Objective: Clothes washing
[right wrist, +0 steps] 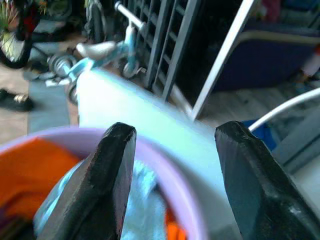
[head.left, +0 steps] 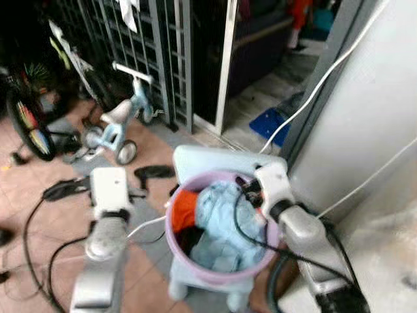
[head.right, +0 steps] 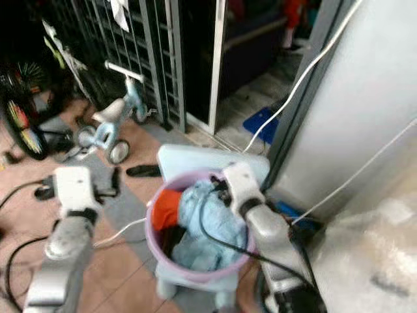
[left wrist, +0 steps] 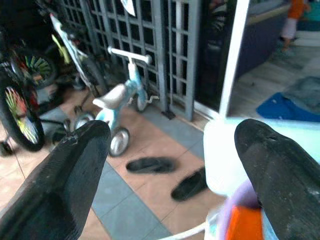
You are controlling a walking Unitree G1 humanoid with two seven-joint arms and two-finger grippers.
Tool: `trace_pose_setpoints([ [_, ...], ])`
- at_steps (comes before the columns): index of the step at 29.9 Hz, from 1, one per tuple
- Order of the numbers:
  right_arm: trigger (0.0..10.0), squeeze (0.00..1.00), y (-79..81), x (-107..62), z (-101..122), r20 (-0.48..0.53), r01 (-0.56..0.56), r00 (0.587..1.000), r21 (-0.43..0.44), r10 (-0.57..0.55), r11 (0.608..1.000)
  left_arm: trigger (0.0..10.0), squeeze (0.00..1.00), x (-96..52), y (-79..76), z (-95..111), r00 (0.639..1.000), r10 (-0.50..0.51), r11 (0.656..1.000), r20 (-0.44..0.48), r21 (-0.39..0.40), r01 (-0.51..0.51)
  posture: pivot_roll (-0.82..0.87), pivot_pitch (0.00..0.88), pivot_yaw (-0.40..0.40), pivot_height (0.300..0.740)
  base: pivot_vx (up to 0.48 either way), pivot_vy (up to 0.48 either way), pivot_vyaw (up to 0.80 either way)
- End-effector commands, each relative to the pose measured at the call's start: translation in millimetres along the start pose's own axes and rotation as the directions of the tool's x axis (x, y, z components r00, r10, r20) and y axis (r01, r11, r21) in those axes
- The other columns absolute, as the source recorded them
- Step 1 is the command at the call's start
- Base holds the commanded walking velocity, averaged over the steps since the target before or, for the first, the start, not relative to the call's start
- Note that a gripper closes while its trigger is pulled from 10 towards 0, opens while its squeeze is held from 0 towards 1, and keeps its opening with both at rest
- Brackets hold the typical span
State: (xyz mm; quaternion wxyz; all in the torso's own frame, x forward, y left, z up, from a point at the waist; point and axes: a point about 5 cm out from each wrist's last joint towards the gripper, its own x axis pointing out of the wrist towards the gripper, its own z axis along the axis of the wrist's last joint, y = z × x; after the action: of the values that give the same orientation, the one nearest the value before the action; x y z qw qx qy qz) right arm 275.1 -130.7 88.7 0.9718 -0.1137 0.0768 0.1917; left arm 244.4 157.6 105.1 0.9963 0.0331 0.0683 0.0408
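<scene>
Tiled porch floor [head.left: 39, 195], a child's balance bike [head.left: 120, 124] by a metal gate [head.left: 143, 45]. The right gripper [right wrist: 172, 175], fingers apart and empty, hovers over the purple laundry bucket [head.left: 171, 244] rim; the left gripper [left wrist: 170, 170], likewise spread, holds nothing beside it.

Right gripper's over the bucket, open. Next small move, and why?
Probably lower the right gripper onto the light blue garment and close. Its fingers are open above the purple bucket rim, holding nothing, and that garment lies on top beside the orange one. The left gripper is open off to the side.
</scene>
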Motion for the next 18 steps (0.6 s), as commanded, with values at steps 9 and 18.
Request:
trace_pose_setpoints([
  [9,10.0,0.0,14.8,3.7,4.2,0.008,-0.049,0.999,0.008,0.049,0.999,10.0,0.0,-7.1,18.9,-5.5,0.997,0.079,0.996,-0.028,0.032,-0.078,-0.01,0.0,0.006,0.74,0.0,0.0,0.0],
  [18,10.0,0.0,35.3,10.9,-19.4,-0.18,-0.176,0.966,0.069,0.186,0.982,10.0,0.0,-29.3,39.0,-22.2,0.979,0.166,0.982,-0.122,0.11,-0.153,0.05,0.017,-0.026,0.74,0.0,0.0,0.0],
])
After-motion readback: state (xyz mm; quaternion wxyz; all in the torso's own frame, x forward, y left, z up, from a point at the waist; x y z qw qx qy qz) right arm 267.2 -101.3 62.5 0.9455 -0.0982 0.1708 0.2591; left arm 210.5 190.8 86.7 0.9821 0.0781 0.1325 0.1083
